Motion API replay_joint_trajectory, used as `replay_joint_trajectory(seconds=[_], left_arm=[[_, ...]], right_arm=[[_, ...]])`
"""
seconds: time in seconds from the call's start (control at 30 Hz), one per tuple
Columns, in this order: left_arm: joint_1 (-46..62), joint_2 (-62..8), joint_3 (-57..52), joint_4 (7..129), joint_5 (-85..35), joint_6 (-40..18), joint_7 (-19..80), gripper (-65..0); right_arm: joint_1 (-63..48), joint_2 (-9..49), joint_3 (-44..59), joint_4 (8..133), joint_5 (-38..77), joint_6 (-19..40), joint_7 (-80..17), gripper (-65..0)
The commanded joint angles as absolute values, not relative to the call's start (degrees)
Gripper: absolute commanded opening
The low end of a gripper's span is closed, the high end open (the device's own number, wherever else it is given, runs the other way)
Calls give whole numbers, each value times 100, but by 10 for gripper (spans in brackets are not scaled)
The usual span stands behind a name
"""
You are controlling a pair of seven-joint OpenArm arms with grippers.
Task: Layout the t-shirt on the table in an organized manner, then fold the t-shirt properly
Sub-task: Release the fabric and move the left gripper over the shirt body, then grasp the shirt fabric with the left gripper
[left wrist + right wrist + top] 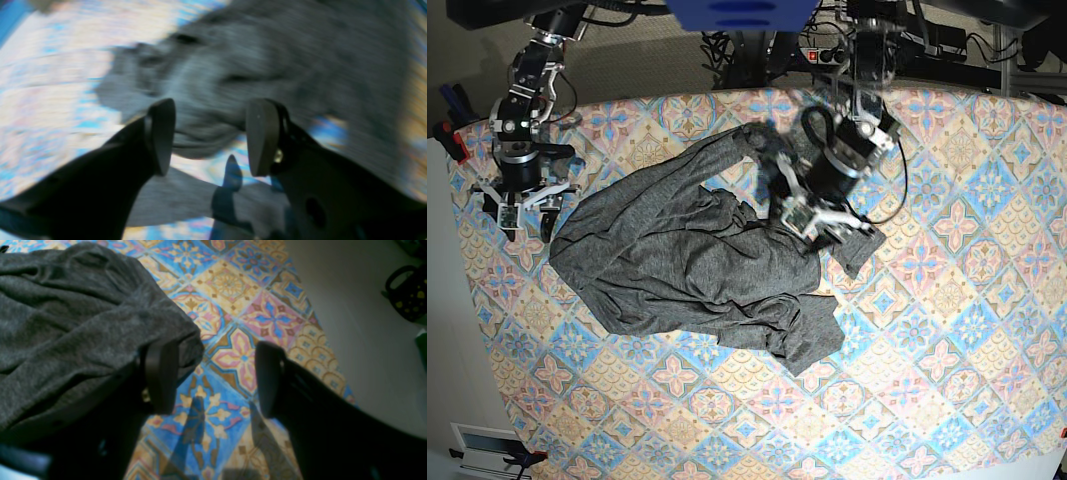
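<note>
The dark heather-grey t-shirt (692, 265) lies crumpled across the upper-left middle of the base view, on the surface (947, 330) with its pastel floral tile cloth. It is bunched and wrinkled, with one flap trailing toward the lower centre and a small piece poking out at the right of the heap, under the left arm.

The left gripper (817, 215) hangs over the right-hand end of the shirt, near the upper centre of the base view. In its wrist view, which is blurred, the jaws stand wide with nothing between them and grey folds just beyond the tips. The right gripper (524, 205) sits at the far left of the base view, by the shirt's left edge. Its jaws are also wide and empty; in the right wrist view one pad overlaps a rounded fold of fabric, though whether they touch cannot be told, while tile shows in the gap.

The knit looks soft, light and limp, so it will likely drape and drag rather than hold shape, and layers may cling together. Lifting a single layer at an outer edge, such as a hem corner or shoulder seam, probably suits spreading better than grabbing the bunched middle, where several folds could come up at once.
</note>
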State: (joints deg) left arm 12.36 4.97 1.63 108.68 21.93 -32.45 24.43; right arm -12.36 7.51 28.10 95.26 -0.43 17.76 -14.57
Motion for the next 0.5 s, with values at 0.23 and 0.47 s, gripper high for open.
replay_joint_trajectory(seconds=[0.23,0.47], left_arm=[[31,523,-48,10158,2105,-3257,3503,-314],[-286,505,-57,9393,2114,-3257,3204,-314]], right_arm=[[-1182,813,2826,9631,4,1745,-1279,-300],[-1182,813,2826,9622,4,1745,-1279,-300]])
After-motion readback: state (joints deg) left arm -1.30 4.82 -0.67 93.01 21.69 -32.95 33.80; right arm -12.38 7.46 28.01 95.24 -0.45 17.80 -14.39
